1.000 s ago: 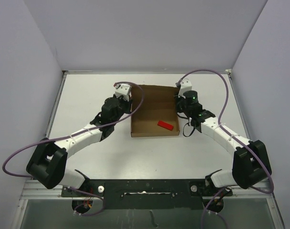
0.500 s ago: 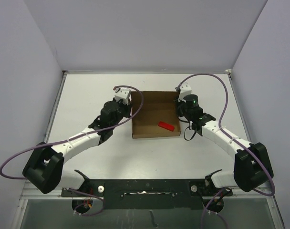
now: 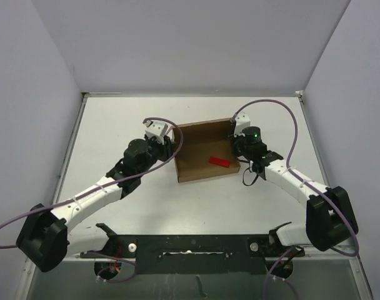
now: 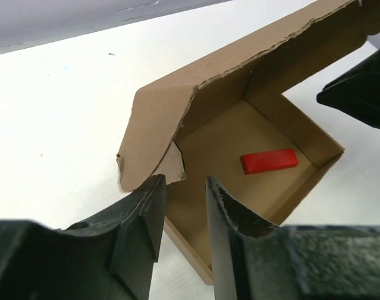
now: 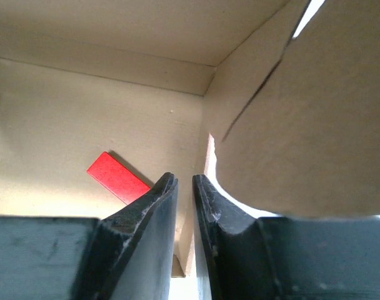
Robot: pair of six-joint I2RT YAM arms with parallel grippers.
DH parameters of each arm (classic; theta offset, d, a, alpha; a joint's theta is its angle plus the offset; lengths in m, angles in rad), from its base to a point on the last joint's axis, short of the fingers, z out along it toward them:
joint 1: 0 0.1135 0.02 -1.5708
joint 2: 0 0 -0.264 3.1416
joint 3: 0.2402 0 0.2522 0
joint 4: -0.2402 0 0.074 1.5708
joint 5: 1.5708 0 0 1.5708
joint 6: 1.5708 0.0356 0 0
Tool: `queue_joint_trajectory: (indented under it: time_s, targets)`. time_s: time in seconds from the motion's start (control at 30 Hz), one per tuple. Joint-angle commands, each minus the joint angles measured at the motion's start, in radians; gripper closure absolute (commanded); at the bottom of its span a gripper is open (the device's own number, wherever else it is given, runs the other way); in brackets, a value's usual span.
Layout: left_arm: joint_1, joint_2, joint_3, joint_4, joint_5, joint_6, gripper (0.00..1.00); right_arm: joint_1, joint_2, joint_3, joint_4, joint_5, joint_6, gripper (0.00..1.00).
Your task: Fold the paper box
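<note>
My left gripper [image 4: 185, 184] stands slightly open and holds nothing. The paper box [image 4: 221, 140] sits just ahead of its tips, with the near flap raised. My right gripper [image 5: 184, 180] is nearly closed by the box's side wall, not pinching it. A red block [image 5: 117, 177] lies inside, ahead-left of it.

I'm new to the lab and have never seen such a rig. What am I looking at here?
A left arm and a right arm, bolted at the near edge of a table, are meant to fold the paper box. The overhead picture shows both; the other two come from a camera on each wrist, looking past its fingers. A red block lies inside the box. The right gripper is slightly open at the box's right wall; the left gripper is open beside a raised flap, holding nothing.
</note>
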Motion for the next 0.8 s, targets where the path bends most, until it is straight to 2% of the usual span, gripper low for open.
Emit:
queue_joint_trajectory:
  time_s: [0.0,0.17,0.3,0.47,0.77]
  targets:
    - [-0.001,-0.128,-0.036,-0.036,0.038,-0.034,0.68,-0.03,-0.036,-0.007,0.061,-0.02,0.001,0.82]
    - [-0.001,-0.234,-0.067,-0.122,0.067,-0.082,0.61,-0.047,-0.032,-0.016,0.065,-0.046,0.002,0.83]
    - [0.003,-0.309,0.007,-0.27,0.191,-0.176,0.51,-0.065,-0.029,-0.023,0.067,-0.068,-0.003,0.83]
    - [0.005,-0.36,0.146,-0.439,0.298,-0.257,0.49,-0.089,-0.022,-0.032,0.072,-0.101,-0.007,0.83]
    - [0.012,-0.32,0.344,-0.534,0.303,-0.324,0.49,-0.131,-0.023,-0.038,0.064,-0.163,-0.023,0.83]
